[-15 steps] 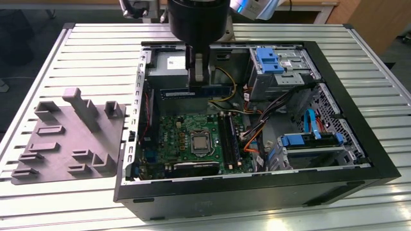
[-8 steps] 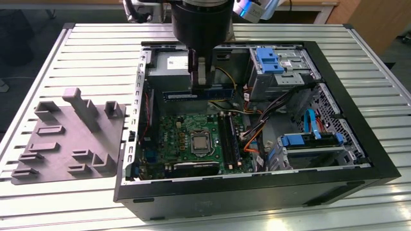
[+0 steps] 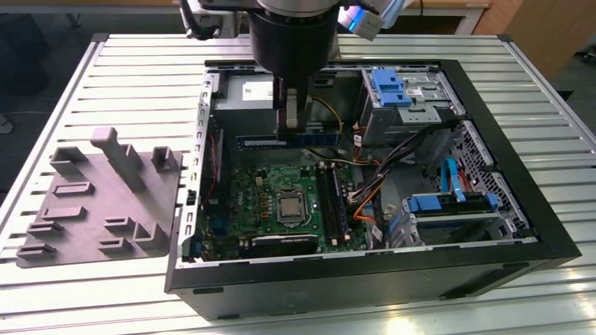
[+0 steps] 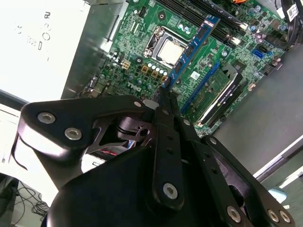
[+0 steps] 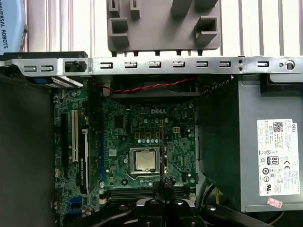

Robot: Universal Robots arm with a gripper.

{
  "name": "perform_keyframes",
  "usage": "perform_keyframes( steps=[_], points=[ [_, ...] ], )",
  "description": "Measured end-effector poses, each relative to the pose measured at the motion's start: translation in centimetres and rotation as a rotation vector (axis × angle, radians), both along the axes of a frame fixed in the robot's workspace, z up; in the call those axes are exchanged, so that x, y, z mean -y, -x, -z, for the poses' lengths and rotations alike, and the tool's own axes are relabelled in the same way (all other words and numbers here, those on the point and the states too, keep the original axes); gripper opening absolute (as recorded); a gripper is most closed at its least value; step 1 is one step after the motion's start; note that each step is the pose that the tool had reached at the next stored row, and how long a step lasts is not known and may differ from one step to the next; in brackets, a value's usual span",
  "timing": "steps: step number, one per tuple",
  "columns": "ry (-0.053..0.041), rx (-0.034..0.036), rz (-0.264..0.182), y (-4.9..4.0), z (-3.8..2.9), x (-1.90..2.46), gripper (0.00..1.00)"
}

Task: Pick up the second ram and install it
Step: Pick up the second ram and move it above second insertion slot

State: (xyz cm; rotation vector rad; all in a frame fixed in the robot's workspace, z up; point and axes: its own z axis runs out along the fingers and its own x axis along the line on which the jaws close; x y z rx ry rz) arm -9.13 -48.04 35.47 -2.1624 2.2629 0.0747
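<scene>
Misalignment looks the main hazard. The gripper (image 3: 293,129) is closed narrowly on the second ram (image 3: 261,142), pinching it near its upper edge. In the exterior view the stick hangs crosswise to the long black memory slots (image 3: 333,199). Lowering it without turning it to match them would likely jam it against the slot walls or the processor socket (image 3: 290,207). A stick not square to its slot, or with its notch reversed, could bend contacts or crack under downward force. An orange and yellow cable bundle (image 3: 365,199) lies just beside the slots, toward the exterior view's right, and could snag a corner. The thin pinch might also let the stick tilt or slip. The stick hangs inside the open computer case (image 3: 373,269), over the motherboard (image 3: 251,192) edge that borders the silver power supply (image 3: 244,94), touching only the fingers. It is a thin, flat, long rectangle, its board reading blue-green, with small components along its face. In the second wrist view the second ram (image 4: 191,49) stretches away from the fingertips. In the first wrist view the second ram (image 5: 163,151) appears edge-on as a fine line. A grey moulded tray (image 3: 93,209) sits on the slatted table (image 3: 139,63) beside the case, at the exterior view's left.
</scene>
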Motion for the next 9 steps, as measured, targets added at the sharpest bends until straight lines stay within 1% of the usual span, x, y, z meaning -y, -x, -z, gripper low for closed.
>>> perform_keyframes(
  steps=[3,9],
  points=[
    [0.0003,-0.0001,0.008,-0.13,0.23,0.02,0.11],
    [0.0014,0.0,0.011,-0.81,1.0,0.02,0.11]
  ],
)
